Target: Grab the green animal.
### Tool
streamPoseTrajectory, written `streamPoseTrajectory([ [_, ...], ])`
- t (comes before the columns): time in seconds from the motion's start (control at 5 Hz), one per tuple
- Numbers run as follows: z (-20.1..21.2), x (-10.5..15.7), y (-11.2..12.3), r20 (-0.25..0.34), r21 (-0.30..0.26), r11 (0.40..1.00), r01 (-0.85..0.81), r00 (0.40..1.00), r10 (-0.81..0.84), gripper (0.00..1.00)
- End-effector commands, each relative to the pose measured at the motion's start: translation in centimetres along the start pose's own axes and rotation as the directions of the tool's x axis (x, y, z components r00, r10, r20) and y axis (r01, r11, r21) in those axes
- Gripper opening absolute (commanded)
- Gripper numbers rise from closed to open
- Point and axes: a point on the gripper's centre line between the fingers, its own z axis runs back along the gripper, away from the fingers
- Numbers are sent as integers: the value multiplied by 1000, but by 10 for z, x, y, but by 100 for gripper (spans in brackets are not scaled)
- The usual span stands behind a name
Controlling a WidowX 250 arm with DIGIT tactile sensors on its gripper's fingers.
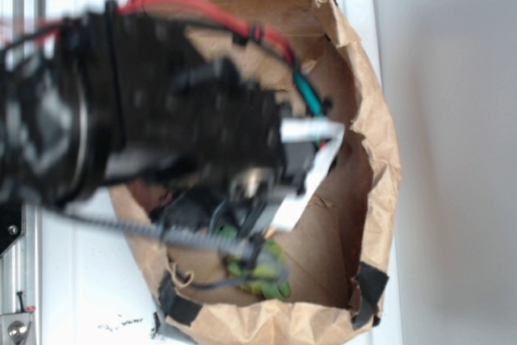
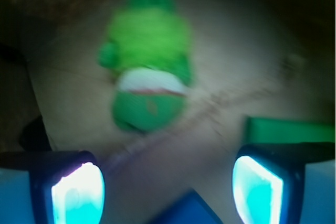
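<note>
Jaws of the gripper [image 2: 168, 182] stand open above the green animal [image 2: 148, 72], apart from it; we read no writing inside the paper bag [image 1: 380, 135].

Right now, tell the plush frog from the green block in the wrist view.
The frog is fuzzy and rounded; the block is flat with straight edges. The frog shows lime and darker green plus a white mouth; the block is one plain green. The frog lies ahead of the open gripper, the block off to the right. Both are green.
</note>
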Motion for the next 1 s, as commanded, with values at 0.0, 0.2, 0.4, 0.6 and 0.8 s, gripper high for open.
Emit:
streamPoseTrajectory([
  [0.0, -1, 29, -26, 28, -5, 1000, 12, 1000, -12, 100],
  [0.2, -13, 47, -22, 34, -11, 999, -38, 999, 38, 100],
  [0.4, -28, 62, -16, 29, -20, 998, -61, 998, 61, 100],
  [0.6, -40, 73, 0, 44, -71, 995, -63, 997, 67, 100],
  [0.8, -45, 75, -14, 30, -84, 996, -36, 999, 39, 100],
])
